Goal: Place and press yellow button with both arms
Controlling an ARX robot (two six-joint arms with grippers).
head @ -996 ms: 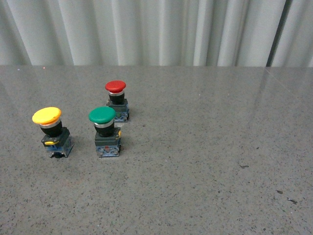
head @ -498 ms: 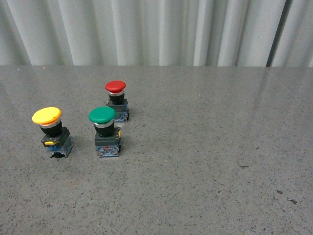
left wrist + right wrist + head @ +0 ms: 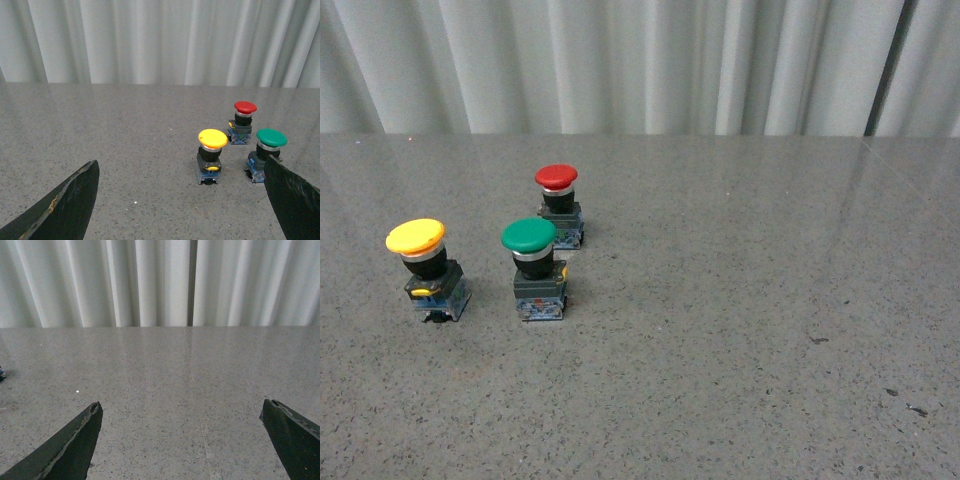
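My left pincer [image 3: 180,162] hangs spread and empty, with the yellow button [image 3: 210,157] upright on the counter [image 3: 100,125] ahead, nearer one finger than the other, while my right pincer [image 3: 181,404] is spread too, with no button between its fingers. The green button [image 3: 534,270] stands just beside the yellow one and the red button [image 3: 558,205] is behind. I judge I should centre the left pincer on the yellow button's dark base, not its cap, keeping the nearer finger clear of the green one.
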